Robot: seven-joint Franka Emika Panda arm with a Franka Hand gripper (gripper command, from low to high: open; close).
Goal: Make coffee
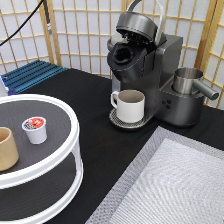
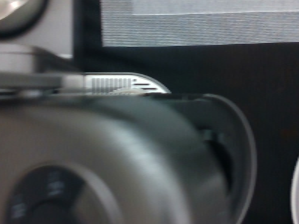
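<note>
The dark grey coffee machine [image 1: 155, 80] stands at the back of the table. Its lid [image 1: 136, 25] is swung up with the silver handle raised, and the pod chamber [image 1: 125, 56] gapes open toward the front. A white mug [image 1: 131, 105] sits on the drip tray under the spout. A coffee pod [image 1: 35, 129] with a red-and-white top rests on the round white stand [image 1: 70, 150] at the exterior view's left. The gripper does not show in the exterior view. From close above, the wrist view looks at the machine's curved lid [image 2: 78, 165].
A tan cup [image 1: 7, 148] stands beside the pod on the stand. A steel pitcher [image 1: 189, 81] sits on the machine's right side. A grey mat [image 1: 170, 185] covers the bottom right. A blue ridged rack [image 1: 30, 75] lies at the back left, before paper screens.
</note>
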